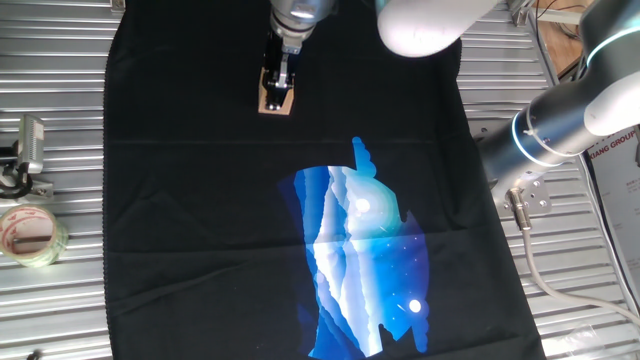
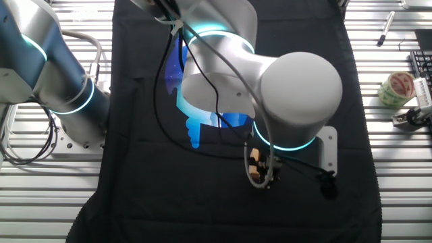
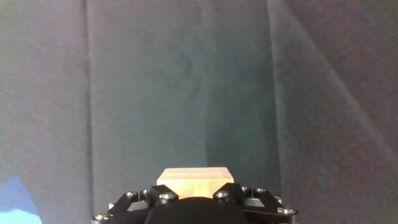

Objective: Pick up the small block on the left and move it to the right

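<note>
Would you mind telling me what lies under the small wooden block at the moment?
The small block is held between the fingers of the gripper above the black cloth. The cloth hides the table surface beneath; the block is slightly lifted.

So the cloth (image 1: pixel 200 200) covers the middle of the slatted table (image 1: pixel 60 320), and the small block (image 1: pixel 275 100) is held above it near the far edge, right under the gripper (image 1: pixel 279 84). The printed patch (image 1: pixel 365 265) is nearer the camera and off to the right. Tape roll (image 1: pixel 30 235) is on the bare table left of the cloth, a metal clip (image 1: pixel 30 150) just behind it.
</note>
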You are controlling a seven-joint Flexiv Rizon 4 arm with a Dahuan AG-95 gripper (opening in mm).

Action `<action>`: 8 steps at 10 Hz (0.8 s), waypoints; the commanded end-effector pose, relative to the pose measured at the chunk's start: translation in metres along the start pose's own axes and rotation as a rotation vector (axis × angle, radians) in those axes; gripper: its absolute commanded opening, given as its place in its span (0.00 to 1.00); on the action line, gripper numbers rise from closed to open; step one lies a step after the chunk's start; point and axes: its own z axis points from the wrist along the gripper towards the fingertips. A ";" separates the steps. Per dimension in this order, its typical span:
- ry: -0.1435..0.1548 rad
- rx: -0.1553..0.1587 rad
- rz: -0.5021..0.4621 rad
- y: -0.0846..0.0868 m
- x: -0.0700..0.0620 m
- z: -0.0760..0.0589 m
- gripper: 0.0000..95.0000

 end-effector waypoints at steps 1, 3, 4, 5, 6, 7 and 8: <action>0.002 -0.002 -0.001 0.004 -0.003 -0.001 0.00; 0.005 -0.004 0.006 0.007 -0.006 -0.002 0.00; 0.005 -0.003 0.011 0.009 -0.008 -0.002 0.00; 0.006 -0.006 0.013 0.011 -0.009 -0.002 0.00; 0.009 -0.007 0.003 0.011 -0.009 -0.002 0.00; 0.011 -0.006 -0.003 0.011 -0.009 -0.002 0.00; 0.017 -0.006 -0.006 0.011 -0.009 -0.002 0.00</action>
